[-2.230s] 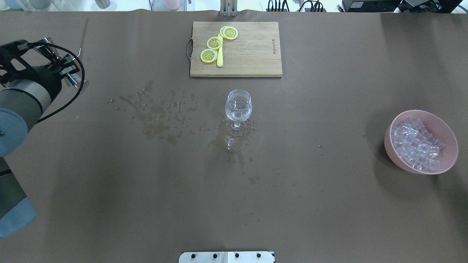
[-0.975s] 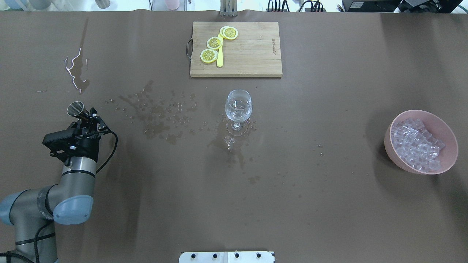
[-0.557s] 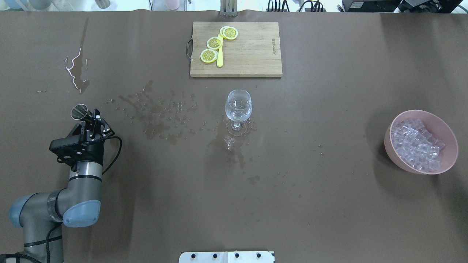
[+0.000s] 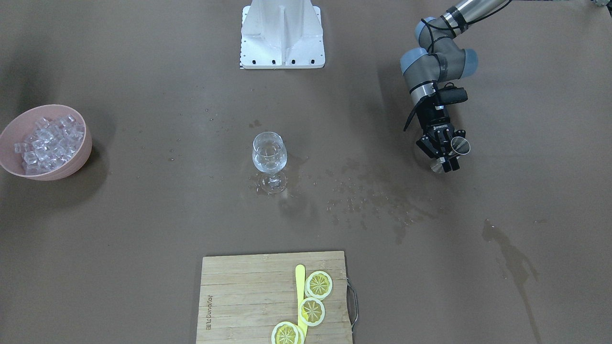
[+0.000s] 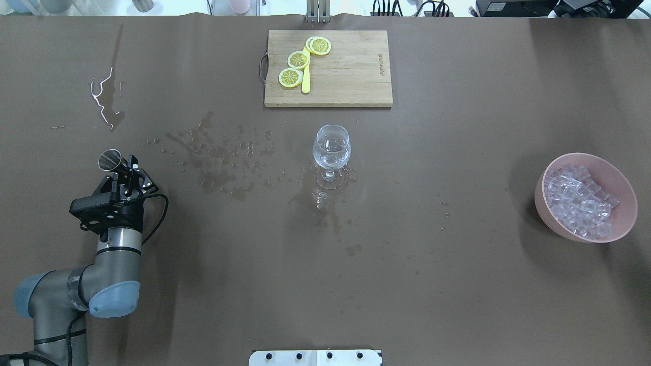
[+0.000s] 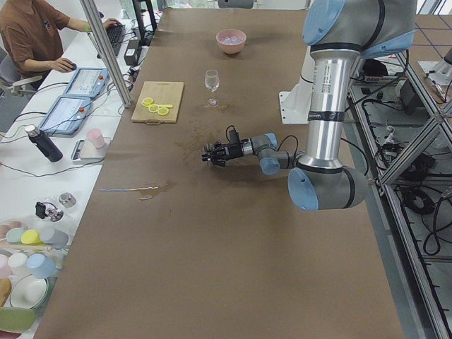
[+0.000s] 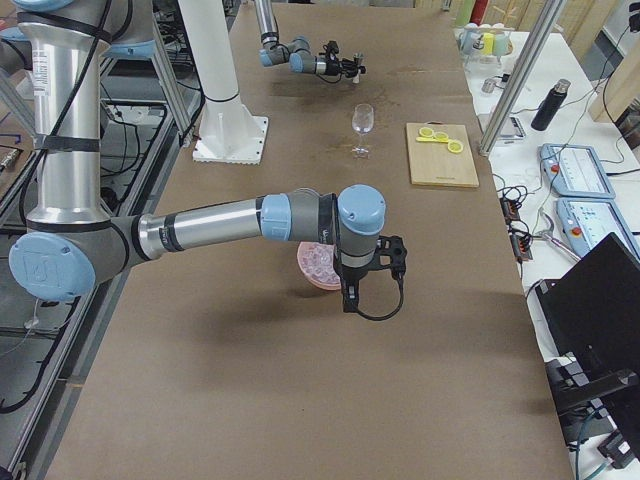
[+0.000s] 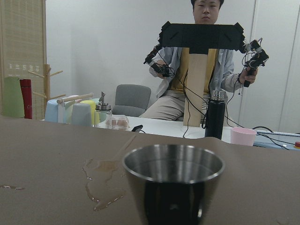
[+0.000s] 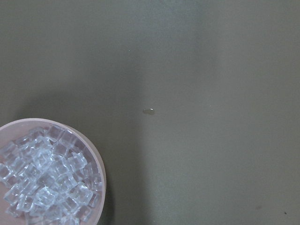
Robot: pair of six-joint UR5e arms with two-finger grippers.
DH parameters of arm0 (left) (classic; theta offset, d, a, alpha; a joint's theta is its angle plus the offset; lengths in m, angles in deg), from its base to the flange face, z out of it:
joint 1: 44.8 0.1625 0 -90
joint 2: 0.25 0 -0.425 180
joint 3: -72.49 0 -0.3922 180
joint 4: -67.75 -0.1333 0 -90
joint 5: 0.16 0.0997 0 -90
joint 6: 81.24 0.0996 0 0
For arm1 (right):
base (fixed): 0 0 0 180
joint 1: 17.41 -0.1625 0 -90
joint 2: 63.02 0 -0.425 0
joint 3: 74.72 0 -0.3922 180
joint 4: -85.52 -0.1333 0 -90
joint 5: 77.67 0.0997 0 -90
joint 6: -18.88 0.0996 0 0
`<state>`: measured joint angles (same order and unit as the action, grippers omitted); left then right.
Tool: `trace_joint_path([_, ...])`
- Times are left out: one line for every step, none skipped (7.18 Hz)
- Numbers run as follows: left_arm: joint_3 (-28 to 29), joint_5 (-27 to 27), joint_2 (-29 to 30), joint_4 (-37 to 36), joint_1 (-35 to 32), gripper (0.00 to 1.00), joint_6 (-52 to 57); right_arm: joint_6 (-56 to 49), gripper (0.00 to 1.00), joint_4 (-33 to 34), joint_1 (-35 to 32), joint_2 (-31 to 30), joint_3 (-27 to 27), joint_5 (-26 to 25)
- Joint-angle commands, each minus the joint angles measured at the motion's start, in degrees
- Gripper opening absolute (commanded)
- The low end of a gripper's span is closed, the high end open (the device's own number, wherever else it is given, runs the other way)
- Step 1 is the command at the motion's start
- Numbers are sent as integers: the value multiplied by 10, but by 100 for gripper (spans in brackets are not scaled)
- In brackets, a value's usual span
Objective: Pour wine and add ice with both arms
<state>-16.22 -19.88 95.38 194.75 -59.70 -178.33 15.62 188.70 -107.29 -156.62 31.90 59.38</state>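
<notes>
My left gripper is shut on a steel cup and holds it upright, low over the table's left side; the cup also shows in the front view and shows at the bottom middle of the left wrist view. A wine glass with a little clear liquid stands mid-table. The ice is heaped in a pink bowl at the right, also in the right wrist view. My right gripper shows only in the right side view, above the bowl; I cannot tell if it is open.
A wooden cutting board with lemon slices and a yellow knife lies at the back. Spilled drops spread between cup and glass, and a wet streak lies at the back left. The white stand base is at the near edge.
The left arm swung in from the back left with the cup, leaving a wet streak there, then drifted slightly right and nearer. Glass and bowl have not moved.
</notes>
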Motion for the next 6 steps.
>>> trace_joint_path([0, -1, 1, 0, 0, 6, 0, 0, 100, 0, 1, 0, -1, 0])
trace_joint_path([-2, -1, 1, 0, 0, 40, 0, 0, 100, 0, 2, 1, -1, -1])
trace_joint_path([2, -1, 1, 0, 1, 49, 0, 0, 100, 0, 2, 0, -1, -1])
trace_joint_path([2, -1, 1, -1, 0, 51, 1, 0, 100, 0, 3, 0, -1, 0])
trace_joint_path([2, -1, 1, -3, 0, 65, 3, 0, 100, -1, 3, 0, -1, 0])
trace_joint_path([1, -1, 1, -4, 0, 98, 6, 0, 100, -1, 3, 0, -1, -1])
